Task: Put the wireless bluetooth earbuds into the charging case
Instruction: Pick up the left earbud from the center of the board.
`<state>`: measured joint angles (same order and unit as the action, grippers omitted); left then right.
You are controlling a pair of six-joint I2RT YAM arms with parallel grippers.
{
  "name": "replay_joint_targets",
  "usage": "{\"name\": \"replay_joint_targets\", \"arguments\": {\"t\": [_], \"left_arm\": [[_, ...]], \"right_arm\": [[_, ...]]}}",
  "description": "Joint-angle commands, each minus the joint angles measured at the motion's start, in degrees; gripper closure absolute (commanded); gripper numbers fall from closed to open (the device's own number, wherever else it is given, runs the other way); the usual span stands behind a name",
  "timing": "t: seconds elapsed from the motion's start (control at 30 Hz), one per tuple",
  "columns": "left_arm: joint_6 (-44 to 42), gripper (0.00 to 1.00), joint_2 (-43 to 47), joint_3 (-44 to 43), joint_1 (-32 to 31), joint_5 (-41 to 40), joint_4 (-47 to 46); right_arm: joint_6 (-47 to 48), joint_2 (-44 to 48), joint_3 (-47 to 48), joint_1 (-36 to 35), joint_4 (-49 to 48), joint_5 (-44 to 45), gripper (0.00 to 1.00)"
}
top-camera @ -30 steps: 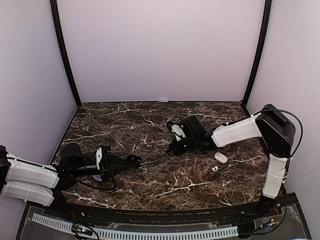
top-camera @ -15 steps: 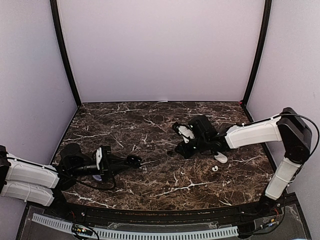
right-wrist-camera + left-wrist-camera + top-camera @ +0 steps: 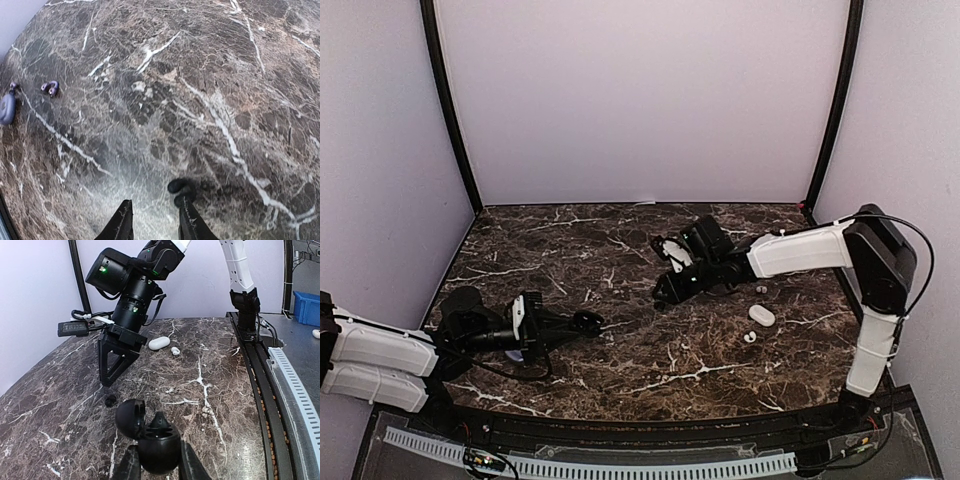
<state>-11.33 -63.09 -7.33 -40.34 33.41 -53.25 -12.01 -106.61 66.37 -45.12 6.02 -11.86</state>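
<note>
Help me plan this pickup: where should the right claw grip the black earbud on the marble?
Grip the black earbud across its rounded body, from straight above: it lies low on the table beside one fingertip of the open right claw, so centre over it first.

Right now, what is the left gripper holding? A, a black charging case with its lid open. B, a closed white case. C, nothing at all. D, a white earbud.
A: in the left wrist view the left gripper has a finger on either side of the black charging case, whose lid is open.
</note>
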Motion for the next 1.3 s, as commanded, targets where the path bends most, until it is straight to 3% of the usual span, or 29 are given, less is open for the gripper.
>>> {"name": "replay_joint_targets", "arguments": {"t": [0.0,0.4,0.53,1.27], "left_arm": [[0.4,1.00,1.0,-0.3,0.2,0.1,-0.4],[0.4,1.00,0.8,-0.4,0.2,0.2,-0.4],[0.3,1.00,0.7,-0.4,0.2,0.1,-0.4],[0.3,1.00,-0.1,-0.6,0.2,0.1,-0.6]], "right_arm": [[-3.3,-4.3,5.0,1.8,1.6,-4.7,0.69],[-4.9,-8.3,6.8,4.0,2.1,-1.4,0.70],[-3.1,-9.8,7.8,4.0,3.8,-0.5,0.75],[0.1,-8.5,3.7,2.3,3.3,-6.1,0.77]]}}
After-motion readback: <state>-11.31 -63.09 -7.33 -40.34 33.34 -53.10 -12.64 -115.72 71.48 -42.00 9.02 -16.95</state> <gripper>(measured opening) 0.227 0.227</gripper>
